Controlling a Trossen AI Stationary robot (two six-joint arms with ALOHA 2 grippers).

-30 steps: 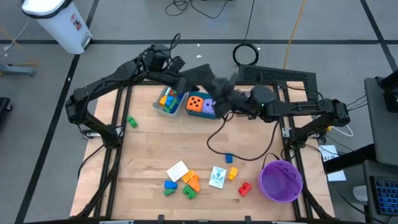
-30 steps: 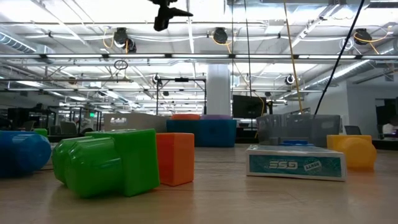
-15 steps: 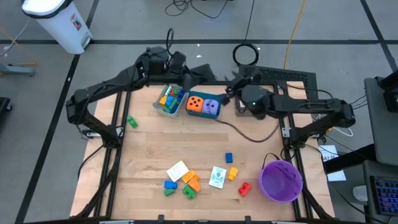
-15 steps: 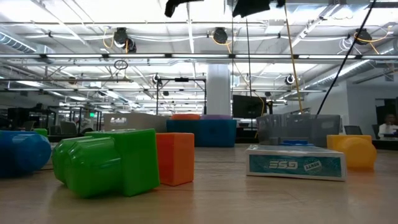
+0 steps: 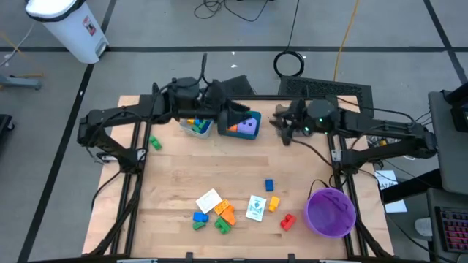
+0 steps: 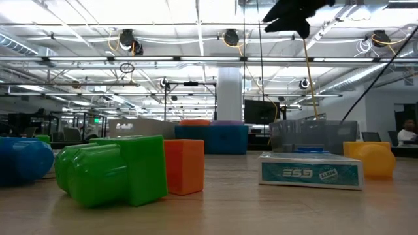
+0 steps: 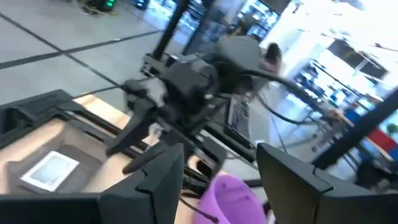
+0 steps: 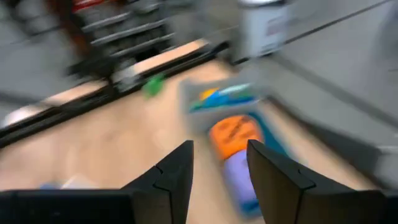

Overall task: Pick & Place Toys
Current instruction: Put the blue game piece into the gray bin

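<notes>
My left gripper (image 5: 238,113) (image 7: 221,186) hangs open above the teal tray (image 5: 252,131), covering the orange die. The purple die (image 5: 248,126) lies in that tray. My right gripper (image 5: 281,128) (image 8: 219,186) hangs open just right of the tray, with nothing between its fingers. Its wrist view shows the orange die (image 8: 233,134) and the purple die (image 8: 239,171) side by side. A grey tray (image 5: 197,126) holds several bricks. Loose bricks (image 5: 219,215) and cards (image 5: 256,208) lie near the front edge. A green brick (image 5: 154,143) lies at the left.
A round purple bowl (image 5: 330,212) stands at the front right corner. A dark grey tray (image 5: 325,89) sits at the far right, behind my right arm. A black cable (image 5: 311,150) hangs from that arm. The middle of the wooden table (image 5: 190,168) is bare.
My left gripper has swung toward the table's right edge and now hangs over the teal tray, hiding the orange die. My right gripper has drawn back from above the dice toward the right edge, sinking and rolling about its own axis. No toy has moved.
</notes>
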